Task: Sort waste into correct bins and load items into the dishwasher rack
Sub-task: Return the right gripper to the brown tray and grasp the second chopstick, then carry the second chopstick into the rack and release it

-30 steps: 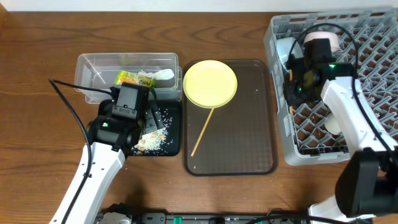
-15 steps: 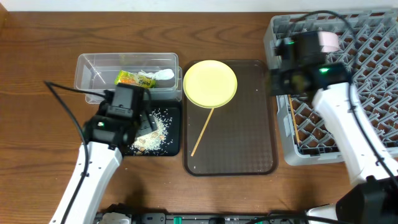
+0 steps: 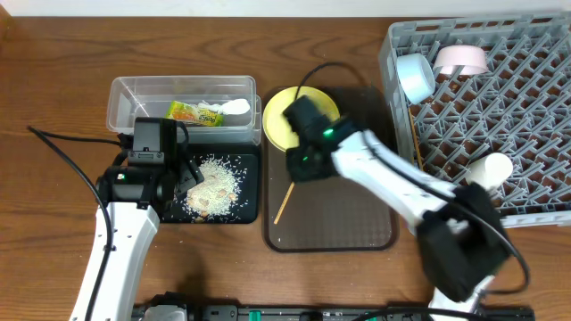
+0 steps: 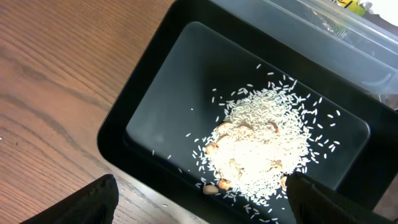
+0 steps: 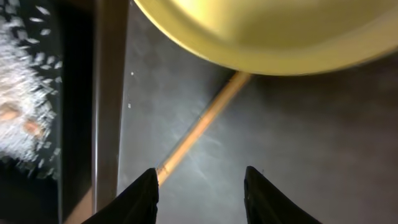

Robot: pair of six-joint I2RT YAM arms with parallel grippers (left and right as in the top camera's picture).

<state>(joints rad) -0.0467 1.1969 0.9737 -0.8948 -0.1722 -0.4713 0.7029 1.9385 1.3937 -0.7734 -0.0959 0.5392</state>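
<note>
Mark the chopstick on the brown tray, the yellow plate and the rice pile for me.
chopstick [image 5: 199, 129], right wrist view, middle of its shaft.
yellow plate [image 3: 275, 125], overhead view, its uncovered left part.
rice pile [image 4: 261, 140], left wrist view, centre of the heap.

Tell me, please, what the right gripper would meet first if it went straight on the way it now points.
Probably the wooden chopstick lying on the brown tray, in line with the open right gripper; depth is unclear.
</note>
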